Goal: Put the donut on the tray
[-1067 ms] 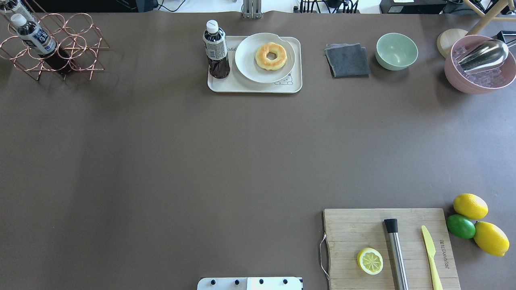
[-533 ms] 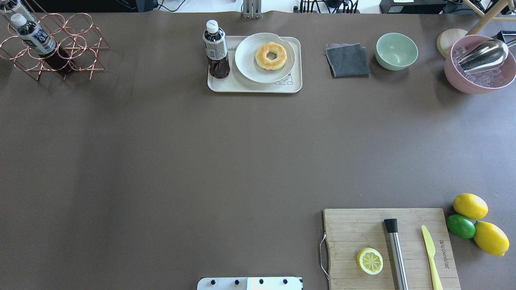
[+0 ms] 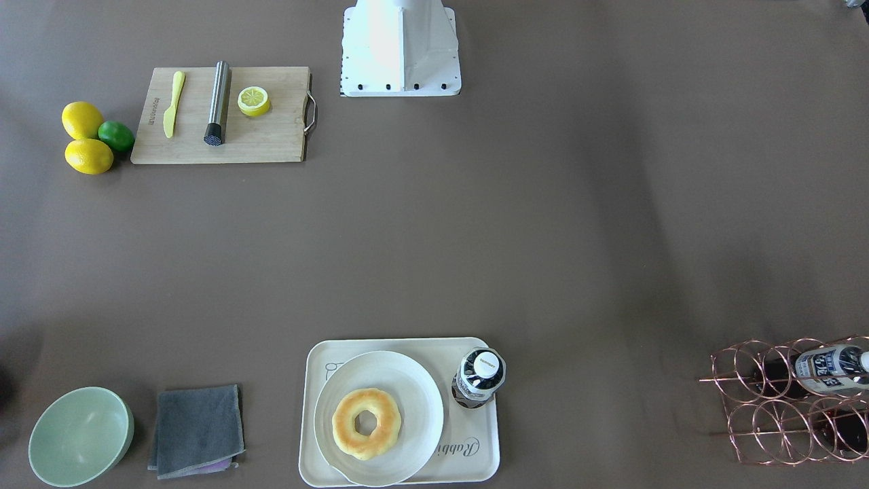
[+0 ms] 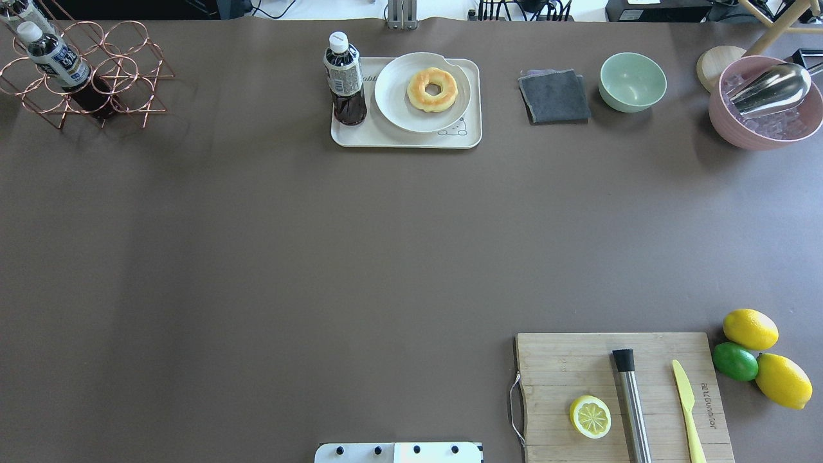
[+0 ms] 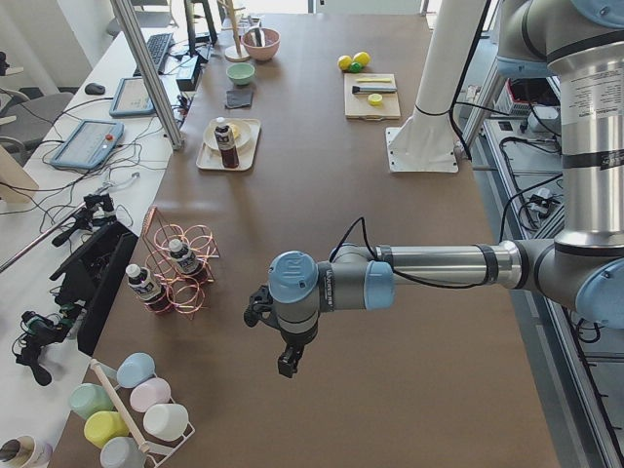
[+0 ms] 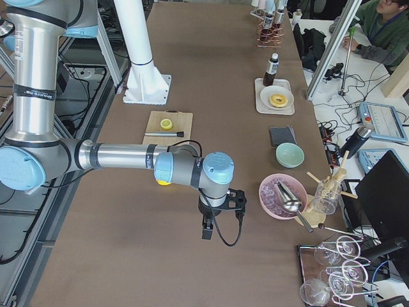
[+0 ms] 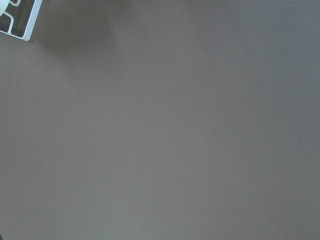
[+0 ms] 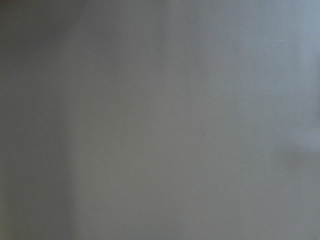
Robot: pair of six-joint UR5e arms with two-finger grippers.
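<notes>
The donut (image 4: 433, 89) lies on a round white plate (image 4: 398, 109) that stands on the cream tray (image 4: 411, 140) at the far middle of the table. It also shows in the front-facing view (image 3: 366, 423), on the plate (image 3: 414, 387) and the tray (image 3: 475, 462). A dark drink bottle (image 4: 344, 80) stands upright on the tray beside the plate. My left gripper (image 5: 283, 366) hangs over the table's left end, far from the tray. My right gripper (image 6: 206, 230) hangs over the right end. I cannot tell whether either is open or shut. Both wrist views show bare brown table, the left one also the corner of a white object.
A cutting board (image 4: 656, 360) with a lemon half (image 4: 590, 417), a steel muddler (image 4: 631, 402) and a yellow knife (image 4: 687, 402) lies near right. Lemons and a lime (image 4: 735, 361) sit beside it. A grey cloth (image 4: 554, 96), a green bowl (image 4: 633, 81), a pink ice bowl (image 4: 765, 103) and a copper rack (image 4: 90, 74) line the far edge.
</notes>
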